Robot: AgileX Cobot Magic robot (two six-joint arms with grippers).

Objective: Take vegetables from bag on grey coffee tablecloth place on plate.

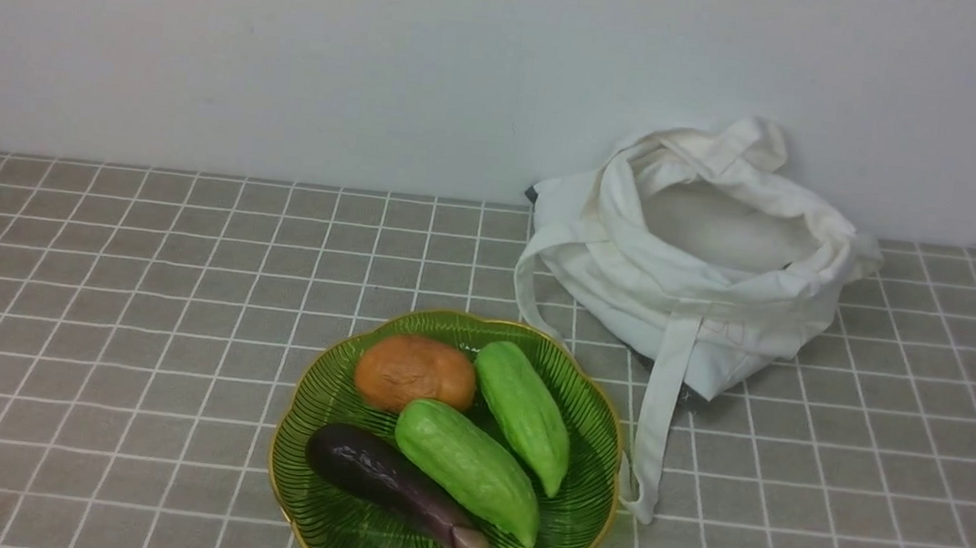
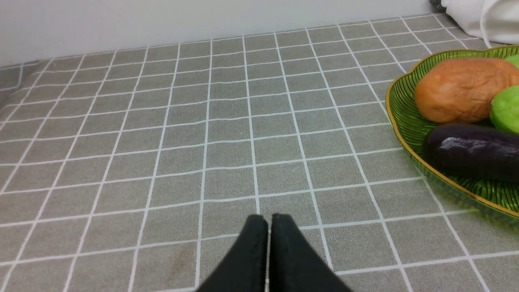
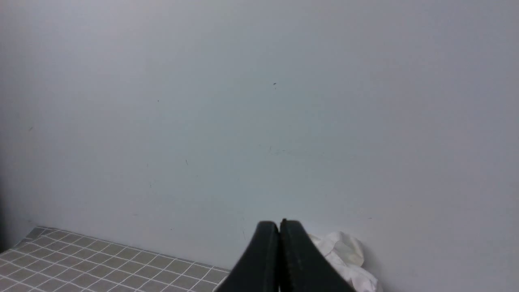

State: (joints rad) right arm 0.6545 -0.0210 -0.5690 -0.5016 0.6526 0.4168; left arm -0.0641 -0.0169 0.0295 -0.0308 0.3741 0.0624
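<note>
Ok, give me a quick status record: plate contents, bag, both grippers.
plate: on the tablecloth, nearer the robot than the bag
on plate: potato, eggplant, near gourd, far gourd
bag: mouth open, no vegetable visible inside; strap end lies beside the plate rim
left gripper: shut, empty, over bare tablecloth
right gripper: shut, empty, facing the wall

Front and low left-wrist views share the plate [image 1: 331, 523]; right-wrist faces wall [image 3: 259, 101].
</note>
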